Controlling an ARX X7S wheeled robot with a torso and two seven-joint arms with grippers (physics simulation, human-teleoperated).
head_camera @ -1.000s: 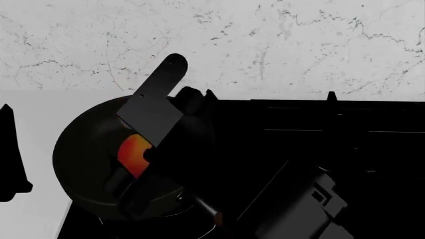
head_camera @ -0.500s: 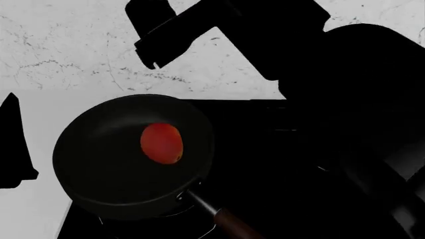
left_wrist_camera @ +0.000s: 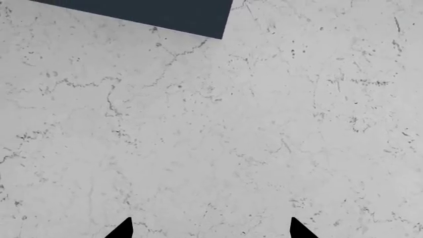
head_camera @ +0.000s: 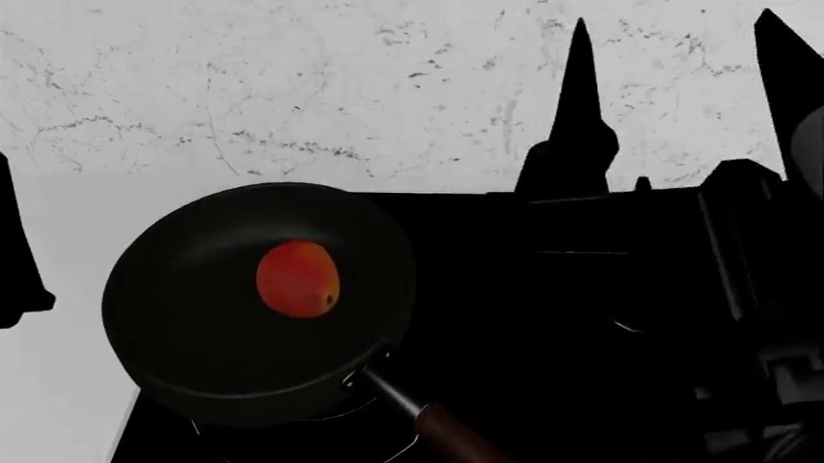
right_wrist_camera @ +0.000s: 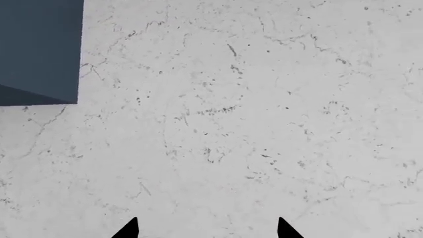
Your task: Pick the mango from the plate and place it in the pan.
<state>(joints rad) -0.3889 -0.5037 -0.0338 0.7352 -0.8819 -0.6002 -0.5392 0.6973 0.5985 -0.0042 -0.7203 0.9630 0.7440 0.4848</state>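
Note:
The mango [head_camera: 297,279], red-orange and egg-shaped, lies free inside the black pan [head_camera: 180,328] on the left of the stove in the head view. The pan's reddish-brown handle [head_camera: 447,436] points toward the front. My right gripper [head_camera: 676,39] is raised to the right of the pan, well clear of the mango, with its two dark fingers pointing up and wide apart. In the right wrist view the gripper [right_wrist_camera: 207,230] is open and empty, facing the marble wall. My left gripper [left_wrist_camera: 210,230] is open and empty, also facing marble. The plate is out of view.
The black stove top [head_camera: 580,318] with its grates fills the right half of the head view. A pale counter [head_camera: 65,405] lies left of the pan, and the marble wall [head_camera: 322,87] stands behind. A dark part of my left arm [head_camera: 15,260] shows at the left edge.
My right gripper let go of the mango in the pan, lifted away and moved up to the right. The mango rolled a little to the left inside the pan.

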